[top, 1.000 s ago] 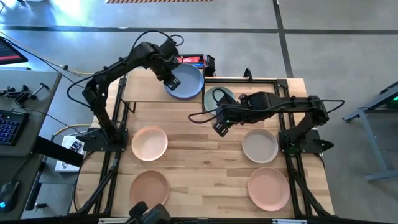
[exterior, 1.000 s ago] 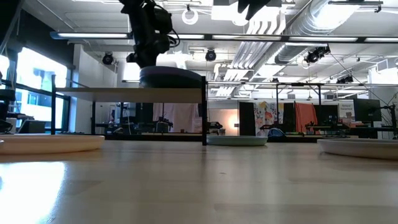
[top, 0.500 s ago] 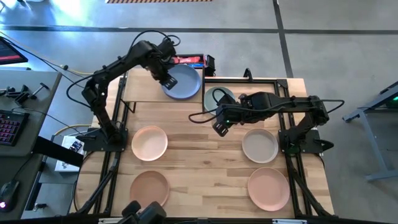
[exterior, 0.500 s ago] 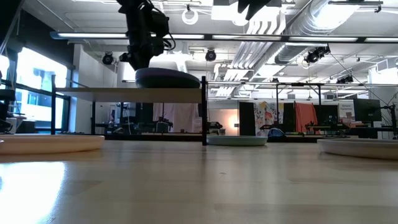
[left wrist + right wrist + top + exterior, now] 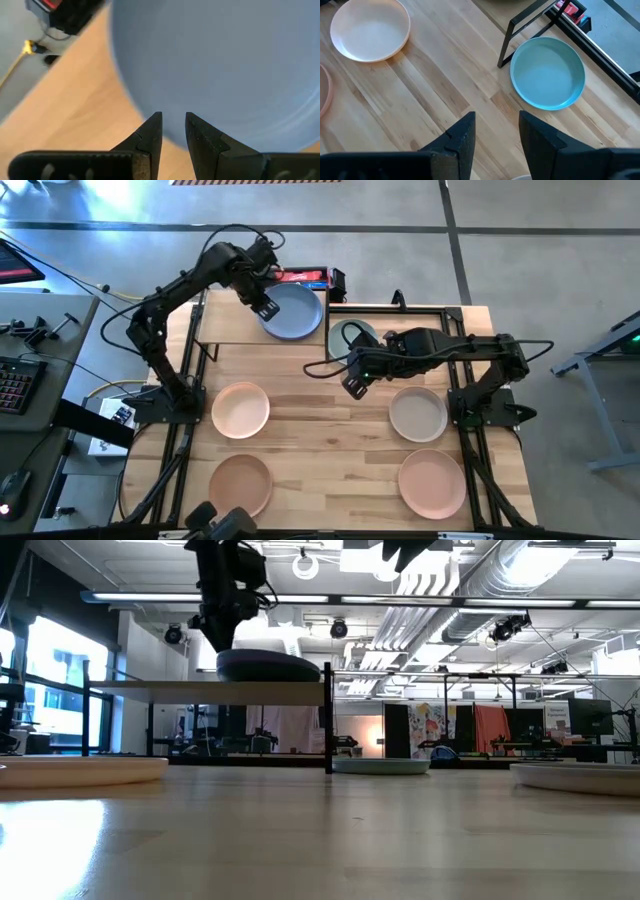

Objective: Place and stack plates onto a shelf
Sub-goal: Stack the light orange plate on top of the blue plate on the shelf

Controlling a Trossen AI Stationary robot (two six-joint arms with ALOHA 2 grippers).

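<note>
The blue plate point(image 5: 295, 312) rests flat on the right half of the light-wood shelf point(image 5: 225, 327); in the low view it point(image 5: 268, 666) sits on the shelf board point(image 5: 180, 692). My left gripper point(image 5: 262, 306) points down at the plate's left rim, its fingers a narrow gap apart point(image 5: 173, 120), one outside the rim and one over the inside. My right gripper point(image 5: 352, 387) is open and empty above the table's middle. A grey-green plate point(image 5: 352, 336) lies on the table right of the shelf. My left gripper stands at the blue plate's left rim point(image 5: 150, 107) from above, but I cannot tell whether its fingers touch the rim. The plate lies flat on the shelf.
A peach plate point(image 5: 240, 408) and a brown plate point(image 5: 240, 483) lie on the table's left half, a beige plate point(image 5: 418, 413) and a salmon plate point(image 5: 432, 483) on its right half. A red and black object point(image 5: 305, 277) lies beyond the shelf. The shelf's left half is bare.
My left gripper has moved the blue plate a little toward the table's left edge along the shelf. It has then gone slightly farther left and up while the plate stayed where it was.
</note>
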